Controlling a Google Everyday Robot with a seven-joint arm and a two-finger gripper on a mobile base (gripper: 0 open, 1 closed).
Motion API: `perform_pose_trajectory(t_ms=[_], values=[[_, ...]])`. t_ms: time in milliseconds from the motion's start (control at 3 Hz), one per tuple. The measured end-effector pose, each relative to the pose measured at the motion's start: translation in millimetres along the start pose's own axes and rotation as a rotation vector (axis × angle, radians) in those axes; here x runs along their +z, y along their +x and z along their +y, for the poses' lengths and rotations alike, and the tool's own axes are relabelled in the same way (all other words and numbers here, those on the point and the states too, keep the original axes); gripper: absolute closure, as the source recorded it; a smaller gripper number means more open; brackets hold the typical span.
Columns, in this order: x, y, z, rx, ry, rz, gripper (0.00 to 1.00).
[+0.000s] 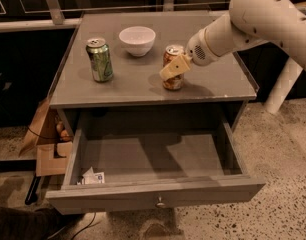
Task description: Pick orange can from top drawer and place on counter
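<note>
Cream pincer (173, 69) at orange-brown patterned can (172, 83), green can (100, 61), white bowl (137, 39), grey counter (128, 81) and drawer (193, 191)

Gripper (174, 67) at orange can (173, 82) on counter (138, 84), right of the bowl (137, 40).

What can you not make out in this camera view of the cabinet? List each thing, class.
Camera view:
- the orange can: label partly covered by the gripper, which is at the can on the counter.
- the top drawer: back hidden under the counter.
- the white packet: print too small.
- the arm: cut off at the right edge.
</note>
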State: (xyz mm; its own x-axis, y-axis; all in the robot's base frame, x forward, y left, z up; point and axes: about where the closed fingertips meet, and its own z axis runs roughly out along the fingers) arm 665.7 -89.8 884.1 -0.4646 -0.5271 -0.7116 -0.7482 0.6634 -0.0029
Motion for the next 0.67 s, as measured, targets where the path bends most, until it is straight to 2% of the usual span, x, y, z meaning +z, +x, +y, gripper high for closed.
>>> perform_pose_trajectory(t_ms=[667], values=[[0.1,0.0,0.0,0.000,0.000,0.000,0.00]])
